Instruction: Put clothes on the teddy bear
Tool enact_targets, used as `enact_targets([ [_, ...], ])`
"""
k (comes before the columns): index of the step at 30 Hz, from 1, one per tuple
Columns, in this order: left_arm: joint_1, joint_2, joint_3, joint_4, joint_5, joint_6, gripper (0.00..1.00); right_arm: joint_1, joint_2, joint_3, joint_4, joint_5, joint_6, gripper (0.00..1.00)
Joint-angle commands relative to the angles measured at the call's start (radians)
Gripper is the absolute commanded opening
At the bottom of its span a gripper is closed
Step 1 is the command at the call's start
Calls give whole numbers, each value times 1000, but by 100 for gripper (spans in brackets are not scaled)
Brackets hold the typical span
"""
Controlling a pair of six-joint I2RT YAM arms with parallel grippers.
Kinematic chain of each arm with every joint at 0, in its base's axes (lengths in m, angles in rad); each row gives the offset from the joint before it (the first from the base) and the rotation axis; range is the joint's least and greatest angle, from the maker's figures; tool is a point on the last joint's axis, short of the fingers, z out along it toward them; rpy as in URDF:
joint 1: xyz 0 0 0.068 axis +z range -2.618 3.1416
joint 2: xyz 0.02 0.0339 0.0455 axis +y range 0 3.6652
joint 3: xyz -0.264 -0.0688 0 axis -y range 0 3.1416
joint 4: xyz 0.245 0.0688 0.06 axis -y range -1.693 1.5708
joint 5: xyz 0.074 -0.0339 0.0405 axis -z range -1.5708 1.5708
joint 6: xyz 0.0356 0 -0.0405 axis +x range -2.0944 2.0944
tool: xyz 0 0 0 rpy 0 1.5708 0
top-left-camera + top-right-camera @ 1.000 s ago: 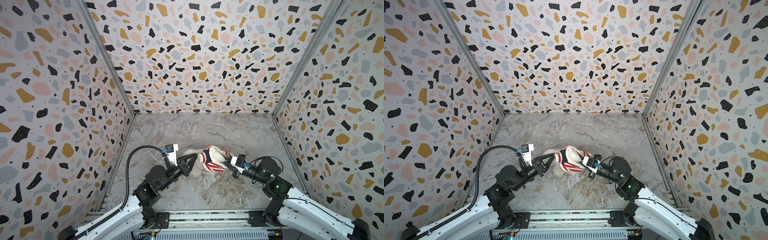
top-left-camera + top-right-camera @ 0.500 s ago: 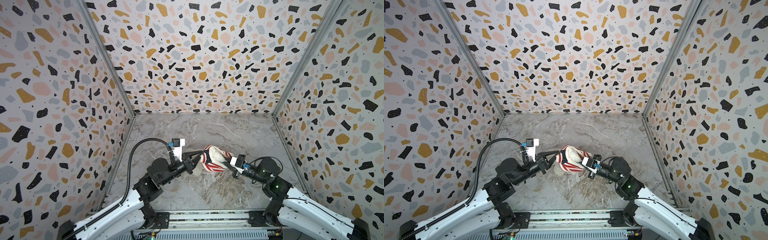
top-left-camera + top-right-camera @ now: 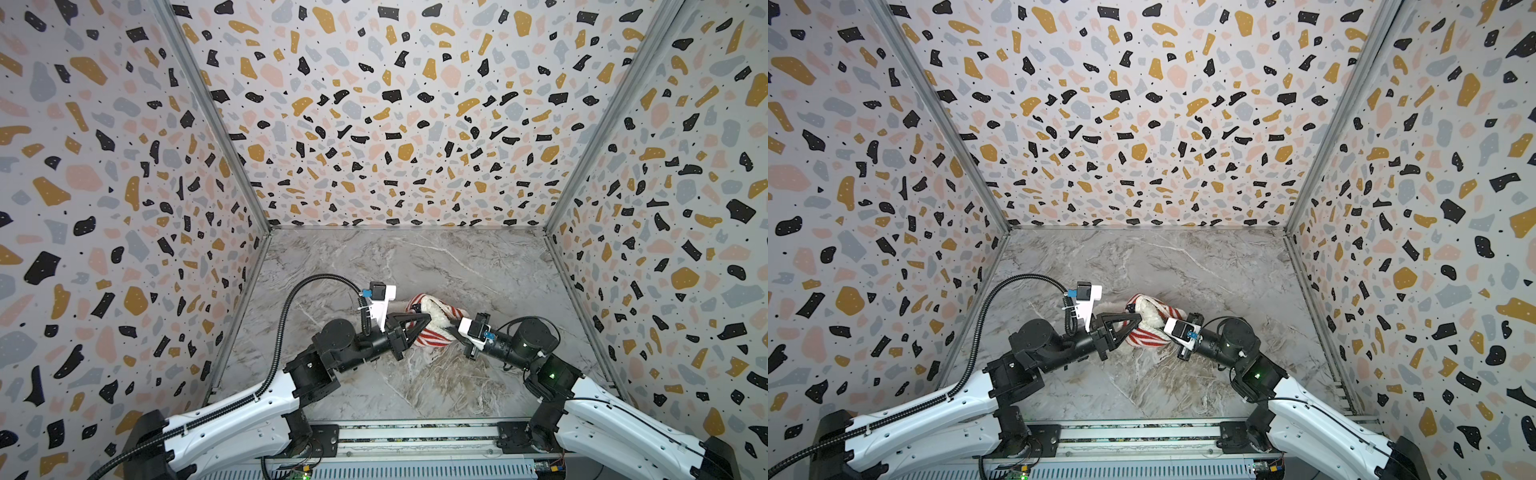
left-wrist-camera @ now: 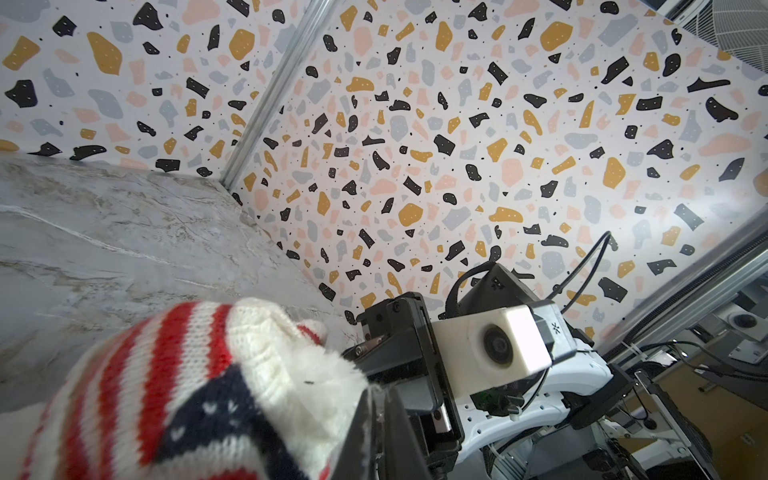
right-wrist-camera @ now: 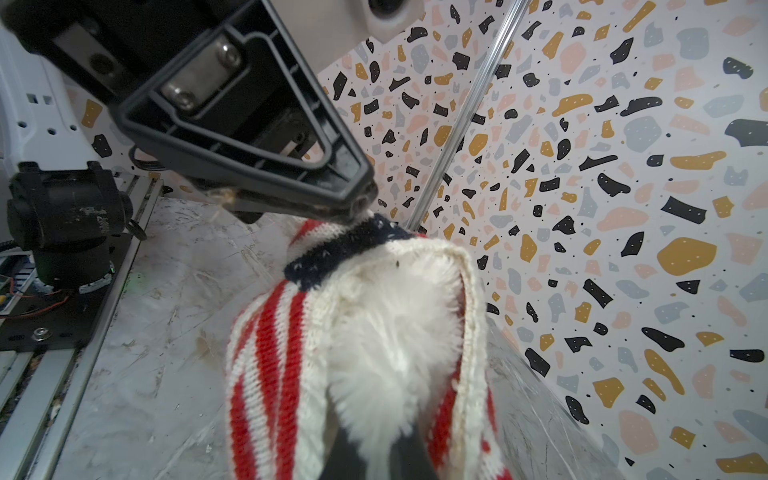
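The teddy bear showed fluffy white plush inside a chunky ribbed-knit sweater of red, cream and navy yarn. The left gripper was matt black moulded plastic with bright metal screws. The table looked like smooth grey marble, scuffed near the front; the walls were matt terrazzo-print panels joined by brushed metal posts.

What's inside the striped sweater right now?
White fluffy fur of the teddy bear fills the open end of the sweater. The knit covers only part of the bear, but no face shows, so which way it lies inside cannot be told.
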Motion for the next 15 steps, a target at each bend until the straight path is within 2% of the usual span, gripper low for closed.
enact_targets([
  [1, -2, -53, 30, -5, -55, 36, 10, -3, -59, -14, 102, -17, -14, 0],
  [4, 8, -131, 36, -136, -157, 67, 13, -3, -95, -40, 124, -24, -24, 0],
  [6, 33, -176, 35, -207, -177, 69, 16, -4, -105, -47, 124, -25, -30, 0],
  [10, 98, -245, -2, -307, -170, 36, 20, -6, -115, -56, 147, -32, -31, 0],
  [15, 111, -302, -99, -289, -140, -24, 20, -7, -129, -58, 176, -34, -26, 0],
])
